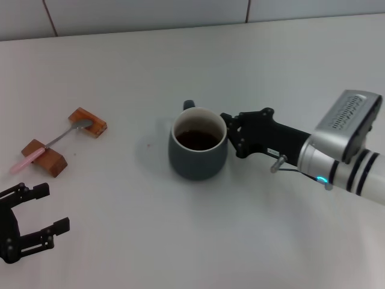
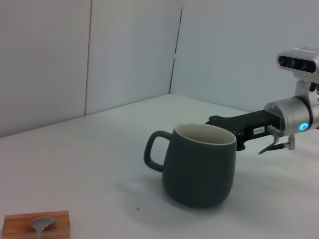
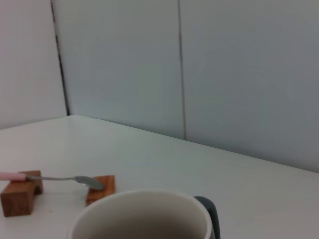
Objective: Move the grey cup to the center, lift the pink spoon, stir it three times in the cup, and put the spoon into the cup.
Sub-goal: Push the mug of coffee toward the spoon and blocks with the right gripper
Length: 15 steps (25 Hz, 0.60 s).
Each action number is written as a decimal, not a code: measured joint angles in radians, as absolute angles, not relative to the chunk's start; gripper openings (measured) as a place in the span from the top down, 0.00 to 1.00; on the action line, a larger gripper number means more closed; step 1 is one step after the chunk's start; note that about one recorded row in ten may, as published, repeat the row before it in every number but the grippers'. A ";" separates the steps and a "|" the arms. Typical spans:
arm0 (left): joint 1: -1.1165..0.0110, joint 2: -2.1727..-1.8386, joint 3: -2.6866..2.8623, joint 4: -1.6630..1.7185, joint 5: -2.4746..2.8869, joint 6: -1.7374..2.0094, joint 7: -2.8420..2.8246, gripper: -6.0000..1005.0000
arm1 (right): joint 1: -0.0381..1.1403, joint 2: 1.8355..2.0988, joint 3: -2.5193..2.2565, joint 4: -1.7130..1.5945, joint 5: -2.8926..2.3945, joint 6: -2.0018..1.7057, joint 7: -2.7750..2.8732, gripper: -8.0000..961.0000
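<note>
The grey cup [image 1: 198, 150] stands upright near the middle of the table with dark liquid inside and its handle toward the far side. It also shows in the left wrist view [image 2: 202, 167] and the right wrist view [image 3: 144, 214]. My right gripper [image 1: 233, 135] is nearly shut at the cup's right wall, level with its rim. The pink spoon [image 1: 54, 141] lies bridged across two wooden blocks at the left, bowl on the far block and pink handle end on the near one. My left gripper [image 1: 48, 209] is open and empty at the front left, short of the spoon.
Two brown wooden blocks [image 1: 88, 121] [image 1: 45, 156] carry the spoon. A tiled wall [image 1: 180, 12] runs behind the white table [image 1: 180, 241].
</note>
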<state>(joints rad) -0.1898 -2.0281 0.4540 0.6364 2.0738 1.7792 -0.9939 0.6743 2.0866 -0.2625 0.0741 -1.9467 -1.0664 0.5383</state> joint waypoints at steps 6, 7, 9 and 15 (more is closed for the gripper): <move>-0.180 -2.026 0.447 0.637 2.074 1.796 -0.989 0.20 | 0.752 2.088 -0.255 0.141 -1.947 -1.017 0.538 0.96; -0.180 -2.026 0.447 0.637 2.074 1.796 -0.989 0.20 | 0.752 2.088 -0.255 0.141 -1.947 -1.017 0.538 0.96; -0.177 -2.026 0.446 0.637 2.074 1.802 -0.987 0.20 | 0.770 2.088 -0.256 0.156 -1.947 -1.015 0.538 0.96; -0.171 -2.025 0.445 0.637 2.072 1.804 -0.987 0.20 | 0.767 2.088 -0.243 0.163 -1.940 -1.026 0.538 0.96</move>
